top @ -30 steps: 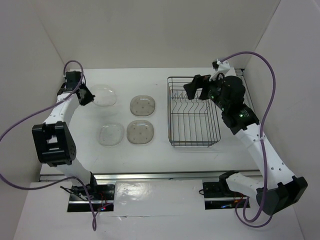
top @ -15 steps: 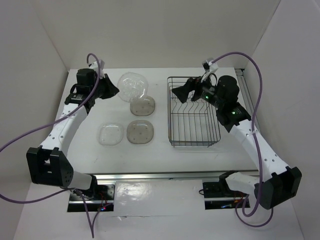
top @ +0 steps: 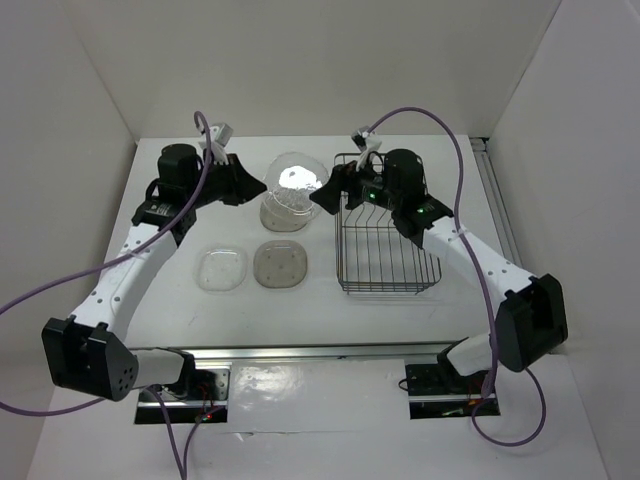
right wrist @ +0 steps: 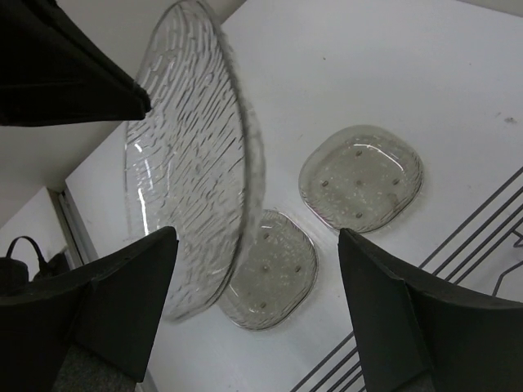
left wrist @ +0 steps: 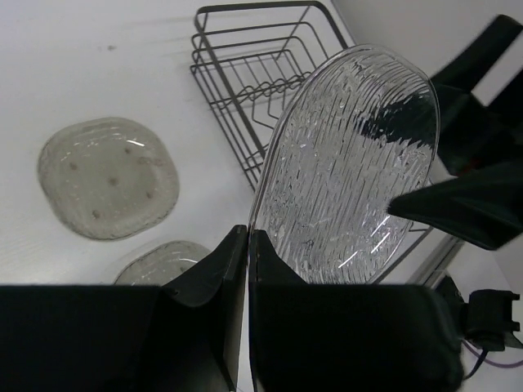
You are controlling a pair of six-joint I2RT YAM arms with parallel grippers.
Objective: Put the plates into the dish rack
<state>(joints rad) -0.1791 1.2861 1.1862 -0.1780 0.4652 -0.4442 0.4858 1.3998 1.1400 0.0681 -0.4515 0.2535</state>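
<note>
White walls close the white table (top: 300,312) on three sides, and the work happens in the air above its far half. The left gripper (left wrist: 246,238) has its jaws clenched on the rim of one clear plate (left wrist: 351,163), which it holds on edge and tilted, between the two arms and just beside the left wall of the dish rack (top: 388,289). The right gripper (top: 328,196) faces it with jaws spread wide and holding nothing; the free edge of the plate seems to lie between them, but contact cannot be judged. The step in hand looks like a handover of the first plate. The next move probably calls for the right jaws to close on that edge before the left jaws let go, and then a turn toward the tines. Three plates lie flat on the table: a second clear plate (top: 221,269), a greyish-tan plate (top: 281,263), and a far greyish-tan plate (left wrist: 108,177), which the raised plate half covers from above. Glare whitens the raised plate there, and the right arm hides the far tines.
</note>
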